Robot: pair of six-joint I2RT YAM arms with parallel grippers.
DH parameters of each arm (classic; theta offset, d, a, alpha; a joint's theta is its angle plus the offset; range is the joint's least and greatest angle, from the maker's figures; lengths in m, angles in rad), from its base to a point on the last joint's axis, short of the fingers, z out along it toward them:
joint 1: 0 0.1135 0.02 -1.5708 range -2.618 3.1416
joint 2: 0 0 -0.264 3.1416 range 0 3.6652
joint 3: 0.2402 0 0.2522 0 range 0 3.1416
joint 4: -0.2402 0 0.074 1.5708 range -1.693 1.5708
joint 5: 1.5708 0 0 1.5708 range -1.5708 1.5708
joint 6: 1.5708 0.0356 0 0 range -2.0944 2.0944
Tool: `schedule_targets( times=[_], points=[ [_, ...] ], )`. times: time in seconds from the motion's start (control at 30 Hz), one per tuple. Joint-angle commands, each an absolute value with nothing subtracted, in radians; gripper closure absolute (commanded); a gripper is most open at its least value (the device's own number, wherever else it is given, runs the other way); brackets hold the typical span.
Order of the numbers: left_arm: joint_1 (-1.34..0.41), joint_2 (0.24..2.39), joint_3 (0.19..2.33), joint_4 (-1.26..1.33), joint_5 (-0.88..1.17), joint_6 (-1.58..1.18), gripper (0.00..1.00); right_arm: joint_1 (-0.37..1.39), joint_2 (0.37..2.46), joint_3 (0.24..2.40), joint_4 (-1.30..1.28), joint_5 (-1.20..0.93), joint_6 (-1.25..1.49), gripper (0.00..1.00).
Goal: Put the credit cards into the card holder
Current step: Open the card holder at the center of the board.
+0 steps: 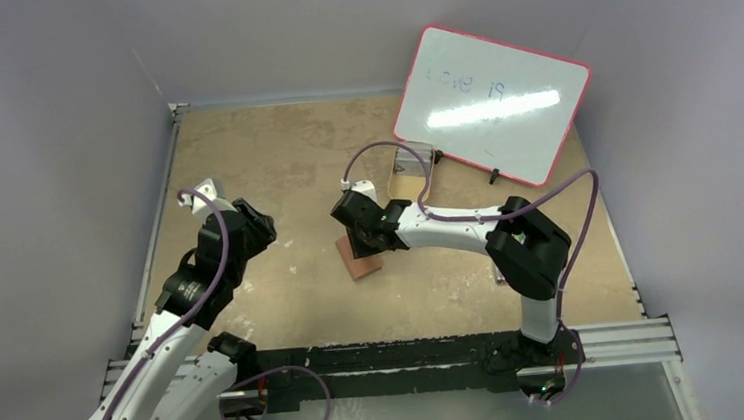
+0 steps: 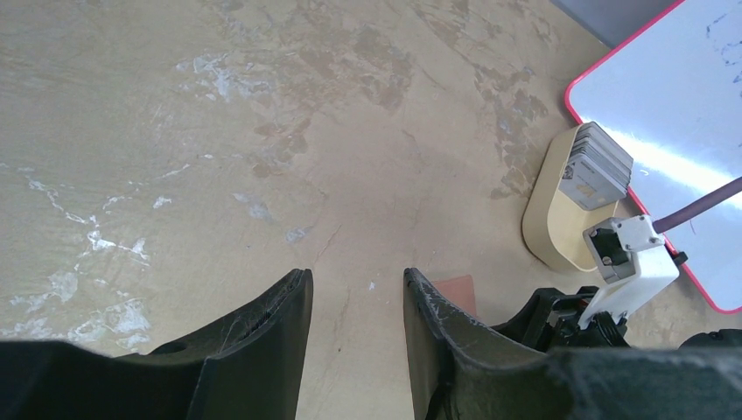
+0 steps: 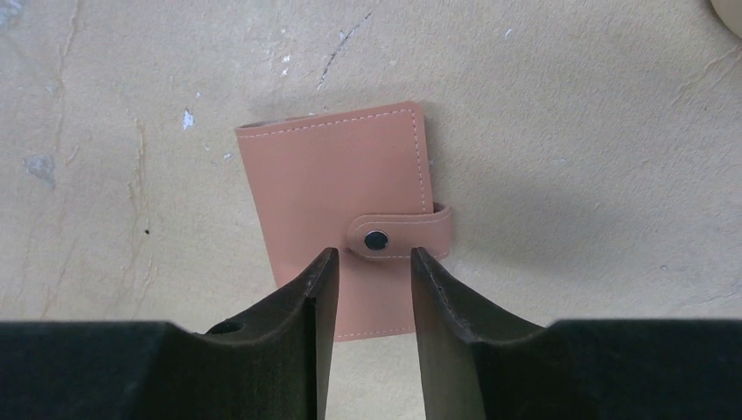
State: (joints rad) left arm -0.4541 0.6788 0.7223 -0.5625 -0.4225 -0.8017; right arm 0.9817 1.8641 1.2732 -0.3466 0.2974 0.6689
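The card holder (image 3: pixel 337 188), a reddish-brown leather wallet, lies closed and flat on the table with its snap tab (image 3: pixel 401 236) fastened. It also shows in the top view (image 1: pixel 361 263) and as a sliver in the left wrist view (image 2: pixel 457 290). My right gripper (image 3: pixel 372 254) hovers just above it, open and empty, fingertips either side of the snap. The credit cards (image 2: pixel 597 164), a whitish-grey stack, stand in a tan oval tray (image 2: pixel 548 210) by the whiteboard; in the top view the cards (image 1: pixel 414 154) are small. My left gripper (image 2: pixel 354 276) is open and empty, left of the wallet.
A red-framed whiteboard (image 1: pixel 492 100) leans at the back right behind the tray. The right arm (image 1: pixel 450 226) reaches across the table's middle. A purple cable (image 1: pixel 383 149) loops above it. Grey walls enclose the tan table (image 1: pixel 273 148).
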Motion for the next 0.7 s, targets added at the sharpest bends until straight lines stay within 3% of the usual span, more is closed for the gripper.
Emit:
schedule_targets(
  times=[0.0,0.4,0.53,0.67],
  points=[
    [-0.457,0.669,0.748,-0.534,-0.428,-0.802,0.58,0.986,1.849,1.324,-0.372,0.335,0.647,0.61],
    [-0.457,0.666,0.732,-0.534,-0.417,-0.814,0.58,0.986,1.928,1.283,-0.343,0.359,0.618,0.62],
    [-0.458,0.671,0.732,-0.529,-0.410,-0.814,0.58,0.986,1.921,1.256,-0.336,0.365,0.621,0.70],
    [-0.457,0.675,0.730,-0.528,-0.404,-0.817,0.58,0.985,1.899,1.235,-0.320,0.361,0.621,0.85]
  ],
)
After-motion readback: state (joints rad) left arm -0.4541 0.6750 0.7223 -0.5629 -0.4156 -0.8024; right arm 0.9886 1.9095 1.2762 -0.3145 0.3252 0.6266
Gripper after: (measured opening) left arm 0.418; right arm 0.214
